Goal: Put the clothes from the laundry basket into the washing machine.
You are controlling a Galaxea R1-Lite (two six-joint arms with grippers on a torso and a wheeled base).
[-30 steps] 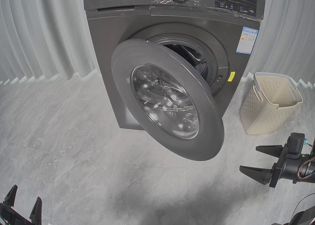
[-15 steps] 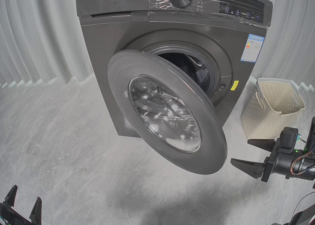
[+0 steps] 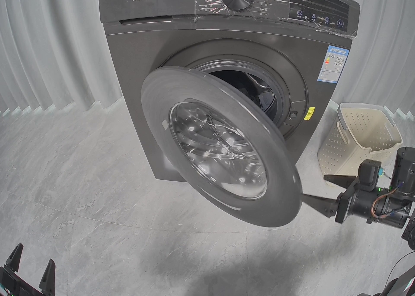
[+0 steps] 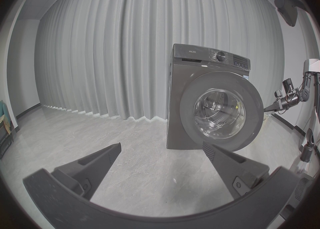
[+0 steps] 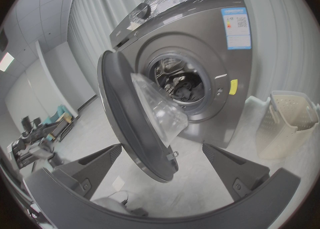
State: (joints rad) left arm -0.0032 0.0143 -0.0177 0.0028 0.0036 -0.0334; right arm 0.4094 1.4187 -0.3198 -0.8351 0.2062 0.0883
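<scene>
In the head view the whole scene has shifted a little, which is the camera moving. Measured against the door [image 3: 276,167] itself, though, the right gripper [image 3: 314,186] has come up and in from the floor side. Its fingers are spread and hold nothing, and the lower one now lies right at the door's free edge; whether it touches cannot be told. The laundry basket [image 3: 346,150] stands just beside the washing machine [image 3: 142,50] on the robot's right and looks empty inside. The left gripper [image 3: 34,253] sits low and well apart, unchanged. In the left wrist view the left gripper [image 4: 161,145] has its fingers splayed around nothing, facing the machine from a distance, while the right arm's tip reaches the door's rim. In the right wrist view the right gripper [image 5: 161,146] frames the door's edge between wide-open fingers, and dark clothes [image 5: 183,87] lie in the drum. Loading therefore looks finished, and the approach likely sets up pushing the door shut.
</scene>
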